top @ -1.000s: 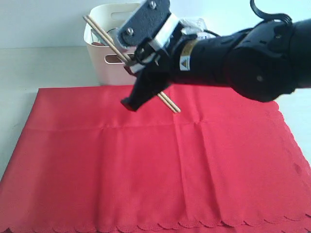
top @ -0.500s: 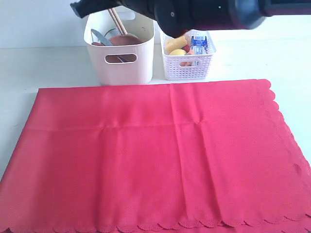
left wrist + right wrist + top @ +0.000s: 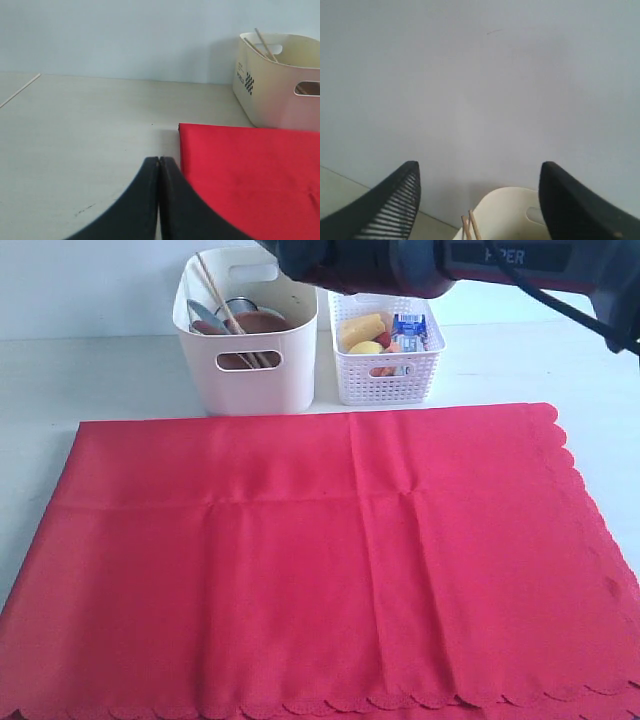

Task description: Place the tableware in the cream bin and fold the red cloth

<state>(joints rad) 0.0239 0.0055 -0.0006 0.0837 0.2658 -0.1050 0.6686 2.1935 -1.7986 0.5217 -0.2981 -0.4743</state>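
Right gripper [image 3: 480,167]: spread wide, empty
Chopsticks [image 3: 470,227]: thin pale pair beyond its fingertips, inside cream bin [image 3: 505,212]
Left gripper [image 3: 159,161]: closed, empty

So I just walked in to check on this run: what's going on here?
A two-armed robot is tidying up. Its right tool hangs open above the cream bin, and the chopsticks stand leaning inside the bin. The left tool is shut, held well above the table by a corner of the red cloth. The cloth lies spread flat, not yet folded.
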